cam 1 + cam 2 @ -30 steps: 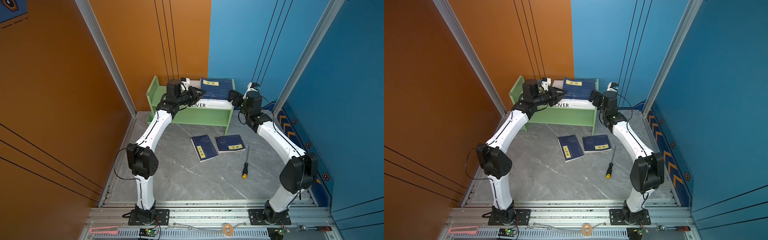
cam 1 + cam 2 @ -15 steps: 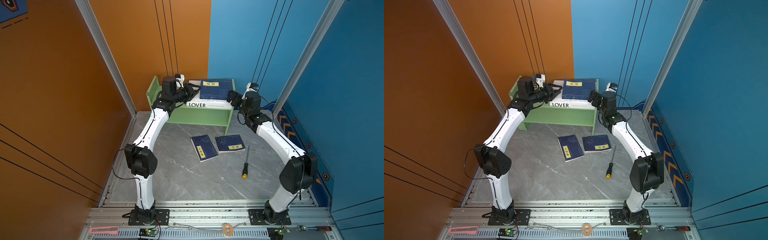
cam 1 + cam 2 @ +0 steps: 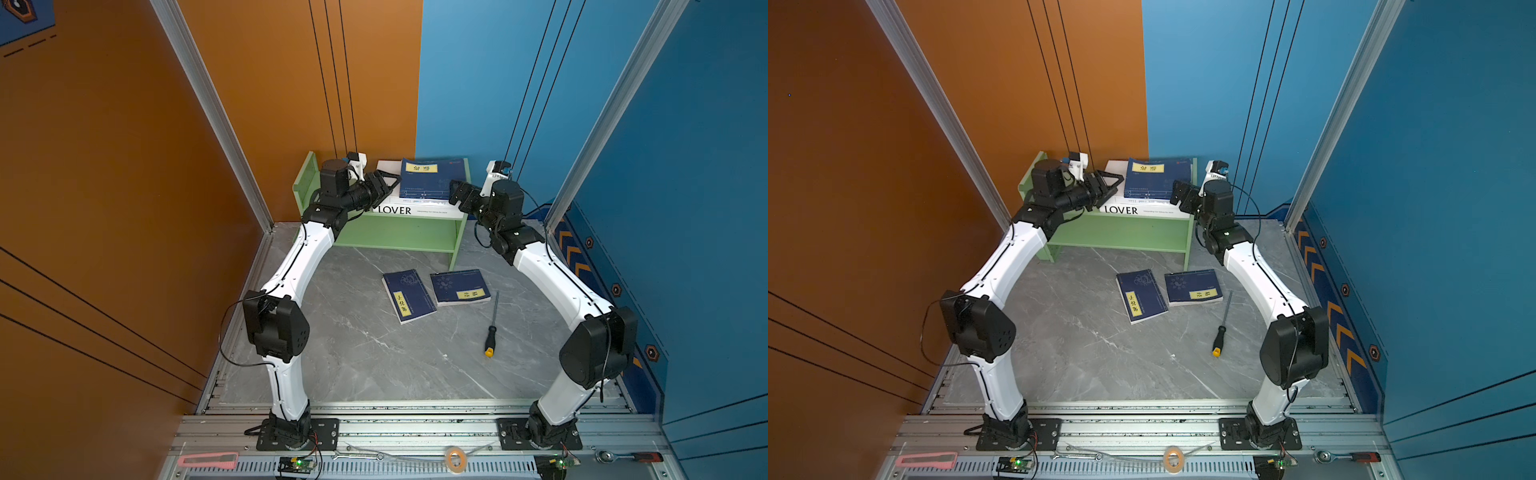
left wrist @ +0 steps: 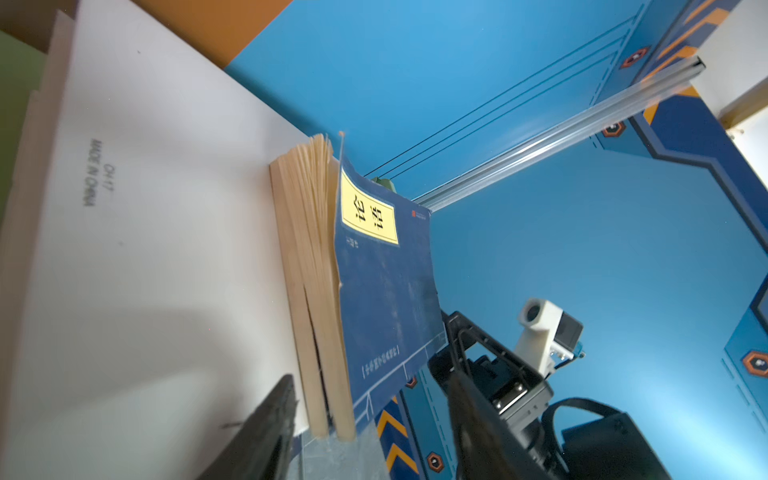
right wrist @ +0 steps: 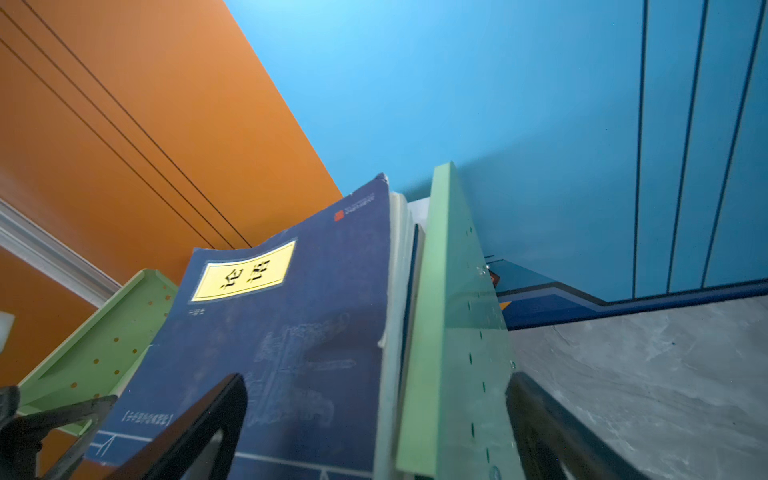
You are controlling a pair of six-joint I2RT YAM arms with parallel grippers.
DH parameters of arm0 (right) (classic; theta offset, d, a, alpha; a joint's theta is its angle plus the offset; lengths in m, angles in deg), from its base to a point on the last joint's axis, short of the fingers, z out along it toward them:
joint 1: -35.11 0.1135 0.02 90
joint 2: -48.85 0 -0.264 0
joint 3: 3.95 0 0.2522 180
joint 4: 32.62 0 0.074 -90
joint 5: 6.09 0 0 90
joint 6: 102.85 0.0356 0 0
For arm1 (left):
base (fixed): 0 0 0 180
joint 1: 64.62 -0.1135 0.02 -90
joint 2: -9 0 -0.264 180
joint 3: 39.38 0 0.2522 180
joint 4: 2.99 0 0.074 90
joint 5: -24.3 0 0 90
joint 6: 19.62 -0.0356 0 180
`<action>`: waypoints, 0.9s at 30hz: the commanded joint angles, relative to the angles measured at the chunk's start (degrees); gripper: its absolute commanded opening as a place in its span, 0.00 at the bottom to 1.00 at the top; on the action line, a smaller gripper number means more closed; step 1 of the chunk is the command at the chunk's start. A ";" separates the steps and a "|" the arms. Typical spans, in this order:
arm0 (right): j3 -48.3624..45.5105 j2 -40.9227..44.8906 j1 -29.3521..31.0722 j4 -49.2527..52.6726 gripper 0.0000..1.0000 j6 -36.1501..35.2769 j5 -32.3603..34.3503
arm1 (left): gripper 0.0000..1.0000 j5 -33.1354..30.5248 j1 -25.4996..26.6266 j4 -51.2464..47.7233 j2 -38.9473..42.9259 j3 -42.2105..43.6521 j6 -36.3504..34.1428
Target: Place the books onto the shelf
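Left end effector (image 3: 384, 188) is open, fingers either side of the fanned page edge of the top blue book (image 3: 430, 178) without pinching it. The right end effector (image 3: 456, 194) gapes wide right at the end panel of the green shelf (image 3: 395, 237), upper middle of both top views. That book lies flat on the white LOVER book (image 3: 415, 210) on the shelf; a tilted blue book (image 3: 408, 295) and a second blue book (image 3: 459, 287) lie mid-frame on the worktop (image 3: 365, 357). My worry: back out crooked and a finger snags the loose cover and drags the book off, or the right one shoves the shelf.
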 commanded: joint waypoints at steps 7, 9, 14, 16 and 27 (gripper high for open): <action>-4.19 15.65 0.31 -3.30 1.00 -6.15 -1.85 | 0.79 2.60 -1.94 5.96 20.79 20.62 -9.09; -7.47 18.93 0.33 -2.72 1.00 -5.94 -1.39 | 0.80 2.42 -1.93 5.31 24.16 24.50 -10.19; -16.61 26.57 0.68 1.00 1.00 -3.02 0.92 | 0.82 -0.05 -1.28 4.18 30.43 34.50 -11.09; -20.99 29.41 1.18 2.53 1.00 -1.58 1.31 | 0.82 -2.25 -0.97 3.92 32.75 38.84 -11.18; -43.44 35.41 8.50 7.64 1.00 9.24 4.00 | 0.83 -15.12 6.88 6.06 31.26 58.65 -8.06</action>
